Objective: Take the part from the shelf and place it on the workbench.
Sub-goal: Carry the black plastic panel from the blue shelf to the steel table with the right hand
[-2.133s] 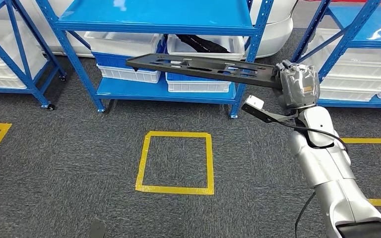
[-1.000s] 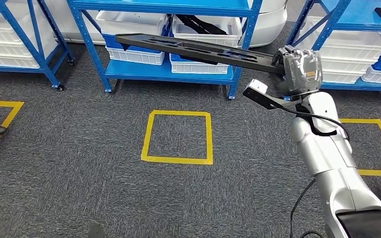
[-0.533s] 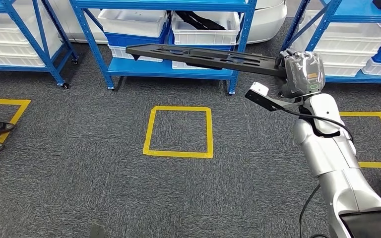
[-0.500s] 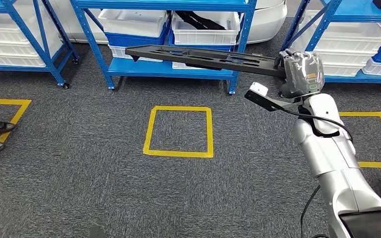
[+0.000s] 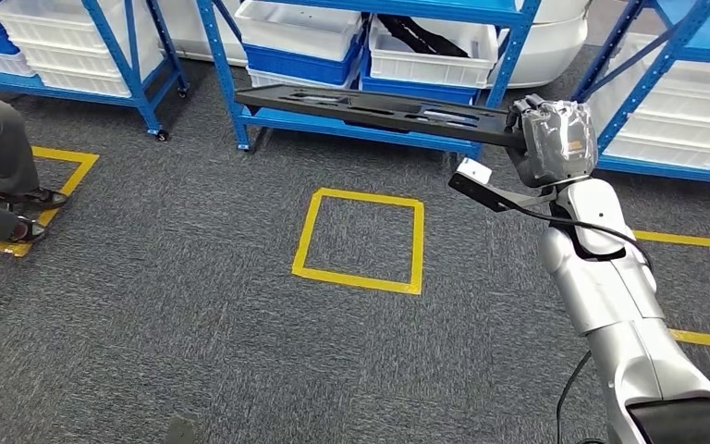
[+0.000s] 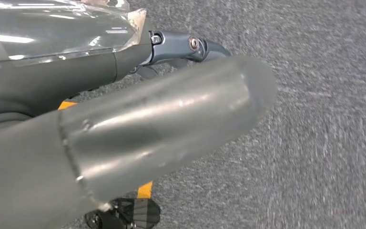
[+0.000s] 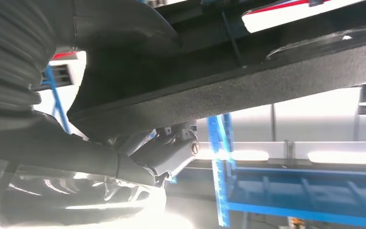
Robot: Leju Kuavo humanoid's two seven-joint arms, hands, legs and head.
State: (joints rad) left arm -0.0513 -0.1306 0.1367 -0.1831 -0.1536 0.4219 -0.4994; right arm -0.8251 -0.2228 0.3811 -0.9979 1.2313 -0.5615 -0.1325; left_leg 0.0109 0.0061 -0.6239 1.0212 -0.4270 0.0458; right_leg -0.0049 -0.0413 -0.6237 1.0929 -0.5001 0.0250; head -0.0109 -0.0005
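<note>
Looking down from the head view, the right hand (image 5: 555,141) grips one end of the long black part (image 5: 379,107), which juts level out over the grey carpet toward the blue shelf (image 5: 370,129) of white bins (image 5: 430,55). A yellow tape square (image 5: 362,238) marks the floor; a seated person's legs (image 5: 5,162) show far left.

In the left wrist view, the left hand (image 6: 124,119) hangs above carpet; its grasp cannot be told.

In the right wrist view, the part's rough black edge (image 7: 248,86) lies in the hand.

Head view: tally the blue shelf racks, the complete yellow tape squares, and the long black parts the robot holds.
Blue shelf racks: 3
Complete yellow tape squares: 1
Long black parts, gripped by the right hand: 1
Total: 5
</note>
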